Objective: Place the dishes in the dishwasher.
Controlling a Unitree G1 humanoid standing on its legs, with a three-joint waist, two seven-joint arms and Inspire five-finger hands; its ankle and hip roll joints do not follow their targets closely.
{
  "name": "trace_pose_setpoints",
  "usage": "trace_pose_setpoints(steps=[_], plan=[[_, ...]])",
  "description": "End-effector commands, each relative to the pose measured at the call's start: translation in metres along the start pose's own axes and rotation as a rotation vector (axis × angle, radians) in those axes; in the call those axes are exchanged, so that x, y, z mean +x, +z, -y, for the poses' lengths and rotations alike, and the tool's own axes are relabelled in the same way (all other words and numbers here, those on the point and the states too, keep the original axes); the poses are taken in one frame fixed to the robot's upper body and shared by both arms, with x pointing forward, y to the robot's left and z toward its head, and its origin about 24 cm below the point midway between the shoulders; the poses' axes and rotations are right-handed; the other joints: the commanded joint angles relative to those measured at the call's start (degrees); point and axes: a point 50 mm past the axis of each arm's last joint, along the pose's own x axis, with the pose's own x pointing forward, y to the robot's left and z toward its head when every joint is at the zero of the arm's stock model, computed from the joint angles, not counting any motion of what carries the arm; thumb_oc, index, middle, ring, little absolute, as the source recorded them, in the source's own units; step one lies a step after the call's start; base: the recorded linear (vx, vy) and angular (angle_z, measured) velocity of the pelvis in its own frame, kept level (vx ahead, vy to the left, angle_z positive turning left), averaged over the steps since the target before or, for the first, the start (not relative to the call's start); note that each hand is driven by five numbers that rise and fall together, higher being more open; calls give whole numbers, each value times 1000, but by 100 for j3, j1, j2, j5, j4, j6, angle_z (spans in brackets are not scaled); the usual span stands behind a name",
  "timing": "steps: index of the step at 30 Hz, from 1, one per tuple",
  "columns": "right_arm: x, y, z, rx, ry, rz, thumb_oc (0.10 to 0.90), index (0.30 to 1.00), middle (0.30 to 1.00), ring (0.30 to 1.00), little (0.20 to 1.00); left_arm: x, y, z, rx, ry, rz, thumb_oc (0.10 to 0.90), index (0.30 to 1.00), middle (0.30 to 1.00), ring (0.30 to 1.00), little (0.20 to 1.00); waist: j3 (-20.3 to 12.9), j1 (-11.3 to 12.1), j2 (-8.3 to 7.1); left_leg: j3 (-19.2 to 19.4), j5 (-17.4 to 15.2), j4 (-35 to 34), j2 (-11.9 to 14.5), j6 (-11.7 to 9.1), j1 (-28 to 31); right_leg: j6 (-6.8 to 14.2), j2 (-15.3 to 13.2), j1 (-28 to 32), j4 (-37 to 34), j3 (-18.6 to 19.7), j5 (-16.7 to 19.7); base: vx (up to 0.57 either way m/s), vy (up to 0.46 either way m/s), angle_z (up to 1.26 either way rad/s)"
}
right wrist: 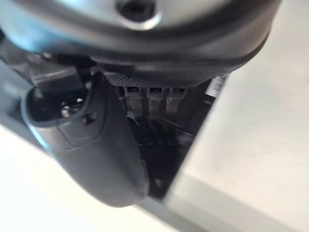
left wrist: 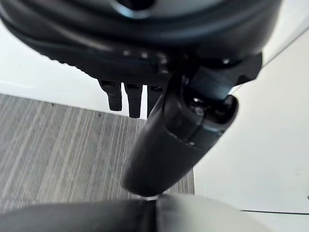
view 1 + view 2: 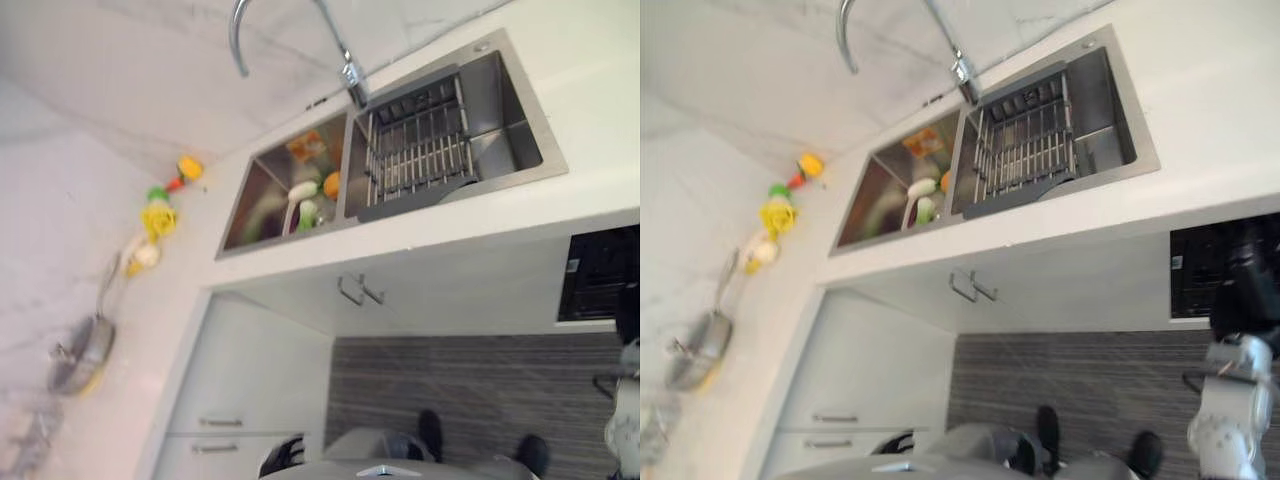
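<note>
Vegetables [image 3: 305,200], white, green and orange, lie in the left basin of the double sink [image 3: 500,180] set in the worktop [image 3: 590,90]; their shapes are hard to make out. Nearest, the left hand [image 2: 164,145] hangs over striped grey floor [image 2: 53,150] beside a white cabinet front [image 2: 251,145], fingers straight and holding nothing. The right hand [image 1: 96,154] sits before the dark opening of the dishwasher [image 3: 1215,265] under the worktop's front edge, fingers also straight and empty; the interior is too dark to read and is cut off at the view's edge. A drying rack [image 3: 415,145] fills part of the right basin. A faucet [image 3: 345,65] rises at the sink's far edge. Along the worktop's left side lie a blurred pan [image 3: 85,350] and yellow, green and orange items [image 3: 160,215] that cannot be identified.
</note>
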Motion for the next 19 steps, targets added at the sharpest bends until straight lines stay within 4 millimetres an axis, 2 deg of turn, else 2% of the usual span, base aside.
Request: trace_pose_setpoints(steps=[1, 2, 4, 5, 6, 7, 8, 11, 12, 13, 14, 18, 19], plan=[[81, 26, -129, -126, 435, 291, 800, 900, 900, 900, 900, 7, 37, -98, 120, 244, 26, 800, 900, 900, 900, 900, -200, 127, -2343, 76, 536, -1200, 480, -437, 357, 621, -659, -12, 94, 821, -292, 40, 38, -41], [71, 22, -82, -397, -13, 414, 800, 900, 900, 900, 900, 6, 29, -95, 136, 282, -1, 800, 900, 900, 900, 900, -191, -33, -2297, 156, 490, -1220, 486, -404, 416, 653, -649, -46, 61, 905, -243, 28, 34, -18], [70, 22, -83, -400, -17, 416, 800, 900, 900, 900, 900, 6, 29, -95, 137, 283, 1, 800, 900, 900, 900, 900, -205, -25, -2298, 161, 519, -1228, 485, -396, 389, 655, -650, -77, 54, 912, -211, 4, 38, -1], [51, -4, -49, -814, -339, 405, 800, 900, 900, 900, 900, 5, 26, -91, 184, 334, 8, 800, 900, 900, 900, 900, -174, -137, -2222, 233, 486, -1241, 511, -361, 439, 685, -613, -123, 13, 1009, -167, -2, 54, 2], [44, -55, -29, -888, -353, 135, 800, 900, 900, 900, 900, 6, 30, -87, 220, 328, 27, 800, 900, 900, 900, 900, -143, -188, -2220, 302, 450, -1246, 541, -340, 508, 699, -589, -136, -23, 1097, -139, -22, 65, 3], [43, -68, -27, -902, -336, 63, 800, 900, 900, 900, 900, 7, 31, -87, 228, 338, 29, 800, 900, 900, 900, 900, -146, -209, -2225, 333, 475, -1258, 554, -332, 504, 704, -578, -174, -46, 1133, -100, -26, 31, -5], [44, -69, -28, -902, -335, 64, 800, 900, 900, 900, 900, 7, 32, -87, 227, 339, 30, 800, 900, 900, 900, 900, -143, -209, -2227, 341, 473, -1258, 556, -333, 507, 704, -576, -176, -47, 1140, -98, -17, 19, -12], [14, -109, 10, -998, -416, -224, 800, 900, 900, 900, 900, 8, 36, -87, 202, 348, 35, 800, 900, 900, 900, 900, -171, -256, -2273, 411, 446, -1278, 583, -331, 581, 727, -533, -181, -101, 1228, -55, 6, 20, -6], [8, -118, 18, -1004, -434, -301, 800, 900, 900, 900, 900, 8, 37, -88, 199, 350, 31, 800, 900, 900, 900, 900, -183, -259, -2286, 427, 432, -1282, 594, -333, 604, 732, -523, -186, -109, 1259, -46, 0, 9, 4], [8, -118, 17, -1003, -434, -300, 800, 900, 900, 900, 900, 8, 37, -88, 199, 350, 31, 800, 900, 900, 900, 900, -181, -258, -2286, 428, 432, -1282, 594, -333, 605, 732, -523, -186, -109, 1260, -46, 0, 0, 0], [-11, -132, 36, -995, -501, -454, 800, 900, 900, 900, 900, 9, 39, -89, 197, 350, 27, 800, 900, 900, 900, 900, -237, -260, -2319, 462, 402, -1282, 603, -328, 650, 740, -504, -173, -122, 1299, -37, 40, 15, -3], [-37, -144, 60, -957, -586, -654, 800, 900, 900, 900, 900, 10, 45, -89, 153, 306, 51, 800, 900, 900, 900, 900, -357, -262, -2358, 503, 361, -1282, 603, -322, 711, 760, -497, -141, -139, 1333, -11, 35, 25, -8], [-37, -144, 60, -956, -586, -654, 800, 900, 900, 900, 900, 10, 45, -90, 152, 306, 51, 800, 900, 900, 900, 900, -358, -260, -2358, 505, 360, -1282, 603, -322, 712, 760, -497, -142, -140, 1334, -10, 27, 25, -14]])
